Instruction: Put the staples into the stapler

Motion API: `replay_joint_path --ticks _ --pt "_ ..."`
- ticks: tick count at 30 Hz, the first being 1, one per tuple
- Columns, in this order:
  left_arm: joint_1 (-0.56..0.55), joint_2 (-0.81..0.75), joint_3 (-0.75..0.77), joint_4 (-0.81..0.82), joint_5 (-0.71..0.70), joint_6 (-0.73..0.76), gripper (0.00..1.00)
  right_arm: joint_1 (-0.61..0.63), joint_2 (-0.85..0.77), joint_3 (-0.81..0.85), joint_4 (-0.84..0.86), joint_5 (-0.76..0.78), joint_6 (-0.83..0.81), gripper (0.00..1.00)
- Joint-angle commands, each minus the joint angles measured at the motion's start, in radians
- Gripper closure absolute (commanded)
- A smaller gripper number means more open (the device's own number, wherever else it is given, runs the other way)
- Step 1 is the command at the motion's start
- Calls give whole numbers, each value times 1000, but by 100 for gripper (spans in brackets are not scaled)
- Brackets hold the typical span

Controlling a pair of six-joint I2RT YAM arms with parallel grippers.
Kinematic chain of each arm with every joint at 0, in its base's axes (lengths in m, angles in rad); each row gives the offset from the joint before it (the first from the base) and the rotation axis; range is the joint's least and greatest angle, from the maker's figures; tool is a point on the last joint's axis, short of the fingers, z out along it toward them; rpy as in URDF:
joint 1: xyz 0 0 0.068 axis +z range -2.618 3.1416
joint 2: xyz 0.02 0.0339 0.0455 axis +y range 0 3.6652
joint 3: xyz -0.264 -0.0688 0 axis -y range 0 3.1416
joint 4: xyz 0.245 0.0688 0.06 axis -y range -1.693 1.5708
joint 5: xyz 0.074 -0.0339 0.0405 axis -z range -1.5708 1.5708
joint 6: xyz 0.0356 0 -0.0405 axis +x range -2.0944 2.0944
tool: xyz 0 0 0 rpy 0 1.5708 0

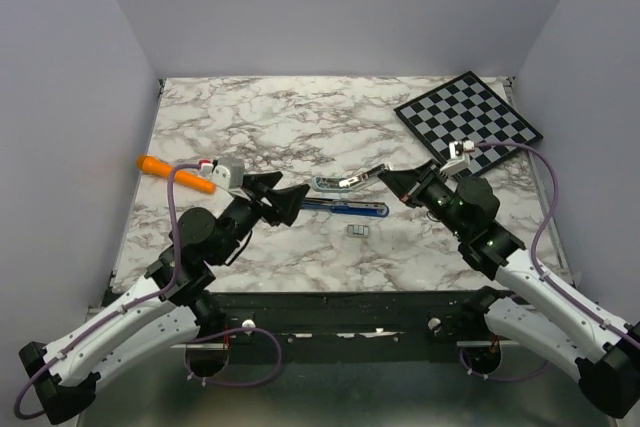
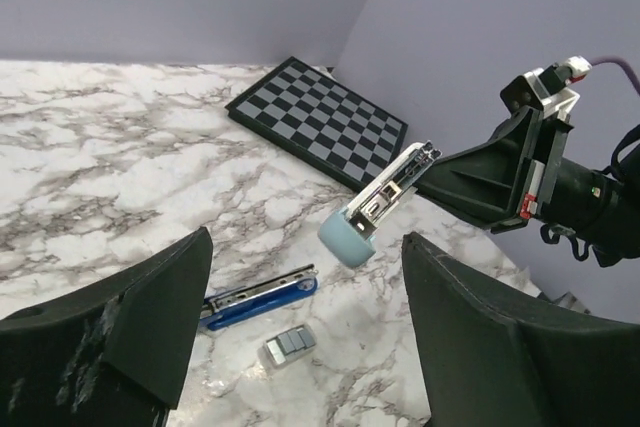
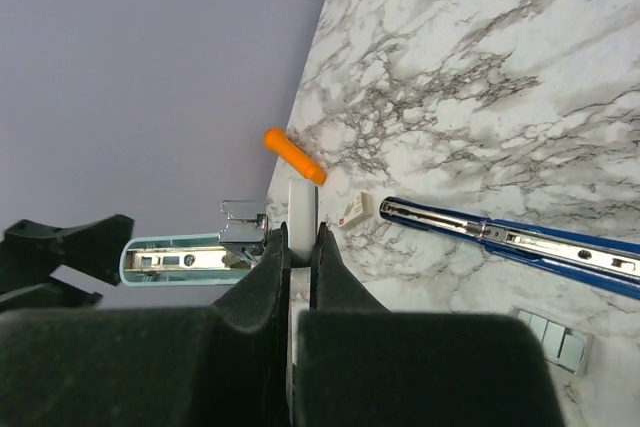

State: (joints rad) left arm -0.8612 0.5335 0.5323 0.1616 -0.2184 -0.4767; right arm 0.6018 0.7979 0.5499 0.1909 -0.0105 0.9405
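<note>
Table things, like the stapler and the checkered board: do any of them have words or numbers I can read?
No text can be read in any view.
The stapler: no lettering shows.
The checkered board: only squares, no letters or numbers.
The small white piece with a red mark: too small and blurred to read.

Lab test cell, plain walls (image 1: 330, 7), marble tabletop (image 1: 280, 117)

The top view looks down from high behind the near edge over the whole desk (image 1: 300, 117). Each wrist view sits low and close behind its own fingers (image 2: 110, 337), facing inward; all three share the stapler (image 1: 345, 209).
</note>
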Motion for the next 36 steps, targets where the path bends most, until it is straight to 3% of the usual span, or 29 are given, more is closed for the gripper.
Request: replay_joint_path --ticks 1,9,13,21,28,31,36 --pt "1 113 173 -241 60 157 15 1 20 54 5 47 -77 99" --pt "1 454 639 -636 229 383 15 1 61 61 2 15 -109 99" --pt "1 612 756 -711 353 470 18 1 73 51 7 -18 -109 99" --pt "1 783 853 -778 490 573 18 1 73 36 7 -62 -111 99" --pt "1 865 853 -761 504 612 20 1 60 21 7 -92 -109 99" --pt "1 890 861 -761 491 616 26 1 54 13 7 -106 -108 99" --pt "1 925 871 -783 491 641 45 1 46 2 7 -121 -106 99"
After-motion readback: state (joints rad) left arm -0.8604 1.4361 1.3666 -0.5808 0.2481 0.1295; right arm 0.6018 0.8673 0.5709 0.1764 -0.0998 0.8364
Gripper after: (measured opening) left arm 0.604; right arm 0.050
